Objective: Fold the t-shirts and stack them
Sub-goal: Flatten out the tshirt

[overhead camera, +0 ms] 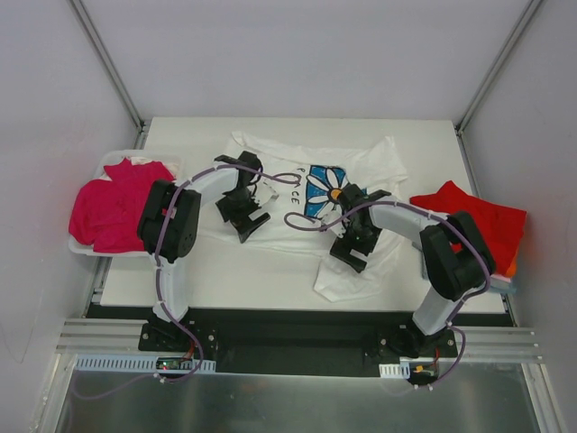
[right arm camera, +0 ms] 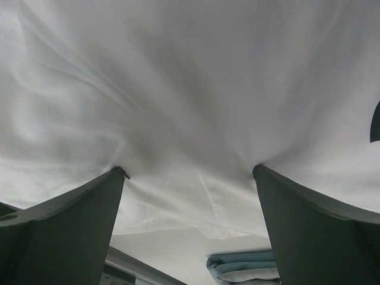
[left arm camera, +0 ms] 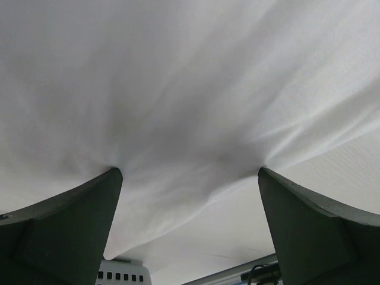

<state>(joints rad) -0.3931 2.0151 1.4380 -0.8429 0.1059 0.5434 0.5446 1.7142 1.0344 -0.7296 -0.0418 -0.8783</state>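
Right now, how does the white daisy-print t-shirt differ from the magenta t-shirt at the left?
The white daisy-print t-shirt lies spread out centrally; the magenta t-shirt sits bunched in a white tray. The open left gripper and right gripper rest on the white one, none on the magenta. Both are unfolded.

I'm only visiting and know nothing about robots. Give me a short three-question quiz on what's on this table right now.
1. True or false: the left end effector and the right end effector are both open over the white t-shirt.
2. The magenta t-shirt lies at: A) the robot's left, B) the robot's right, C) the table's middle.
3. Fill in: the white t-shirt's print is a white ____ on blue.
Key: 1 true; 2 A; 3 daisy.
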